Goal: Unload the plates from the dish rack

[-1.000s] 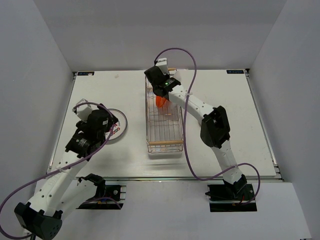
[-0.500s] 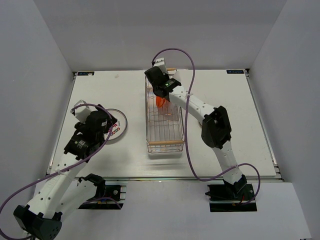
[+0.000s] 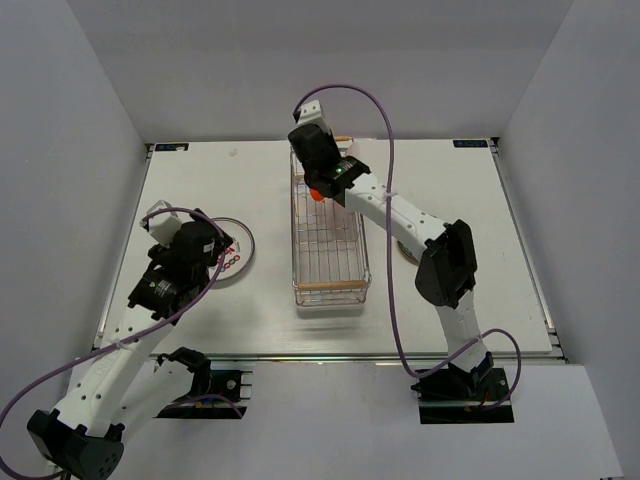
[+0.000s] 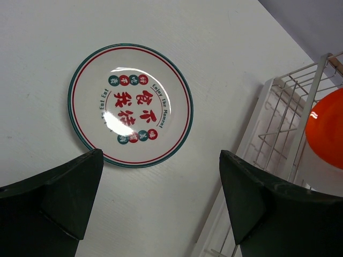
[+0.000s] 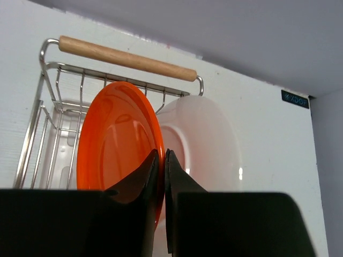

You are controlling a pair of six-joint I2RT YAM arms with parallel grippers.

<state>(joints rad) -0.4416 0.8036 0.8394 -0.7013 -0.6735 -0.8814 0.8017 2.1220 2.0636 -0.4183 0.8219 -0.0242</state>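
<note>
1. Right gripper (image 5: 162, 152) clamped, apparently on the orange plate (image 5: 115, 139) rim; plate upright at the dish rack (image 5: 126, 58) far end, white plate (image 5: 206, 139) just behind.
2. Left gripper (image 4: 161, 155) released, above the red-marked plate (image 4: 130, 105) lying flat on the surface (image 4: 53, 32).

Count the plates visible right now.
4: a printed plate flat on the table left of the dish rack, an orange plate and a white plate upright inside it, and a plate on the table right of the rack, partly under the right arm. Others may be hidden.
</note>
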